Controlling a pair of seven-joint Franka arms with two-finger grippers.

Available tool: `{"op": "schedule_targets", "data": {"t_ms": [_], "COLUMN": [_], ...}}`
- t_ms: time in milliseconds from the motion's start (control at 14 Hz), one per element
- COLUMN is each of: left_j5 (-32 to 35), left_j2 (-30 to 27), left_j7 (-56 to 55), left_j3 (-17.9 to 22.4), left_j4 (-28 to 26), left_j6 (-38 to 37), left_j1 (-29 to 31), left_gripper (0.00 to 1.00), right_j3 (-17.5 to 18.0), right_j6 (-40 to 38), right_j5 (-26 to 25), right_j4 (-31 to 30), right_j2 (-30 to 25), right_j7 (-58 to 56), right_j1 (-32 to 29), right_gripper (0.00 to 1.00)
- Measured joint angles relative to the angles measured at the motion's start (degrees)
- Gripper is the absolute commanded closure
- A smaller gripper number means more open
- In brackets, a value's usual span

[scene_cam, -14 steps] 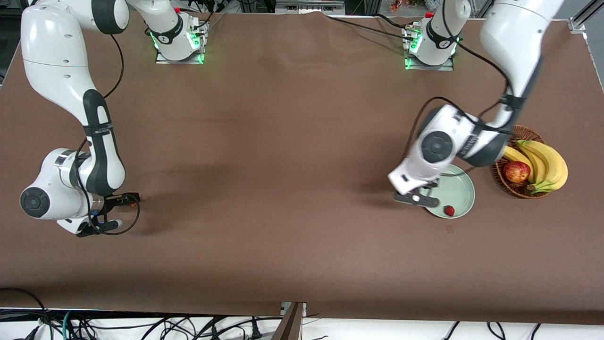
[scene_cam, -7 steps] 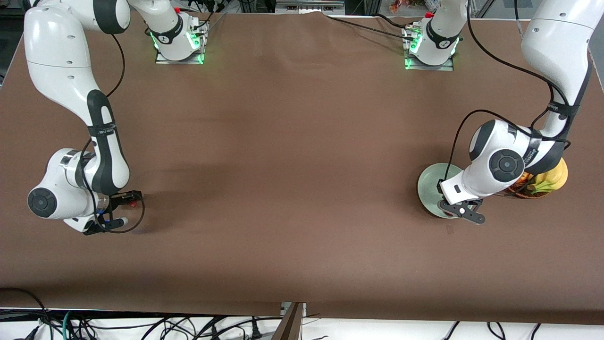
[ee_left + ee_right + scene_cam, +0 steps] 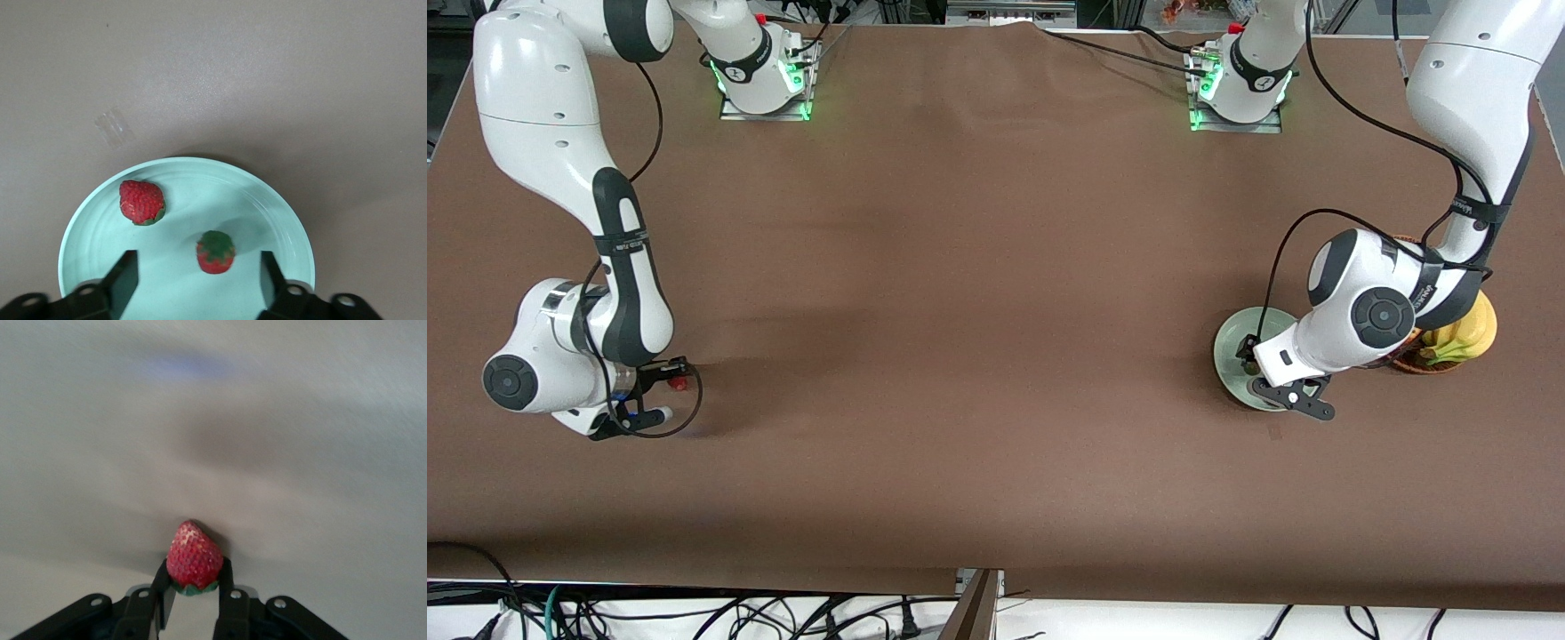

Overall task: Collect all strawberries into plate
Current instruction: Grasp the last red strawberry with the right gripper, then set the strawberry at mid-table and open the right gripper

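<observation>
Right pincer (image 3: pixel 193 600) now clamped on strawberry (image 3: pixel 193 559), tip protruding past fingertips

The setting is a robotics laboratory. Two white arms are standing on metal base plates (image 3: pixel 765 111) bolted to a table (image 3: pixel 978 267) that is wearing a plain brown cover, and green status lights are glowing at both bases. Black cables (image 3: pixel 1112 49) are running across the table edge near the bases, and more cable bundles (image 3: pixel 605 613) are lying on the floor at the camera's side. Aluminium framing (image 3: pixel 1525 36) is showing at one corner. Cables are trailing from each arm down toward its tool.
</observation>
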Motion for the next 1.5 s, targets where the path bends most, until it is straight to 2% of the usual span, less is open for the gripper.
{"op": "schedule_targets", "data": {"t_ms": [143, 286, 500, 714, 1071, 1143, 1214, 1286, 1357, 1500], "left_j5": [-0.23, -0.25, -0.26, -0.26, -0.26, -0.26, -0.26, -0.26, -0.26, -0.26], "left_j2": [0.00, 0.00, 0.01, 0.00, 0.01, 0.01, 0.01, 0.01, 0.01, 0.01], "left_j7": [0.00, 0.00, 0.00, 0.00, 0.00, 0.00, 0.00, 0.00, 0.00, 0.00], "left_j3": [-0.01, -0.05, -0.10, -0.12, -0.26, -0.29, -0.30, -0.32, -0.37, -0.58], "left_j4": [0.00, -0.01, -0.01, -0.01, -0.01, -0.01, -0.01, -0.02, -0.02, -0.03], "left_j6": [0.00, 0.00, 0.00, 0.00, 0.00, 0.00, 0.00, 0.00, 0.00, 0.00], "left_j1": [0.00, 0.00, 0.00, 0.01, 0.01, 0.01, 0.01, 0.01, 0.00, -0.01], "left_gripper": [0.00, 0.00, 0.00, 0.00, 0.00, 0.00, 0.00, 0.00, 0.00, 0.00], "right_j3": [0.77, 2.60, 8.68, 13.78, 14.89, 14.84, 14.79, 14.74, 14.69, 14.36], "right_j6": [0.06, 0.00, 1.86, 9.01, 24.46, 27.74, 30.22, 31.75, 32.32, 32.47], "right_j5": [0.10, 0.41, 2.23, 2.39, 2.43, 2.42, 2.42, 2.43, 2.42, 2.26], "right_j4": [1.94, 4.00, 5.64, 7.27, 7.65, 7.66, 7.76, 8.15, 8.87, 10.02], "right_j2": [-0.07, -0.24, -0.19, 0.55, 3.40, 4.48, 5.48, 6.51, 7.50, 8.55], "right_j7": [5.79, 16.52, 38.41, 58.48, 81.95, 84.82, 86.65, 87.94, 88.90, 89.20], "right_j1": [2.44, 6.78, 14.47, 21.53, 36.84, 39.55, 41.63, 43.18, 44.21, 44.74], "right_gripper": [0.89, 0.89, 0.89, 0.88, 0.86, 0.80, 0.58, 0.32, 0.00, 0.00]}}
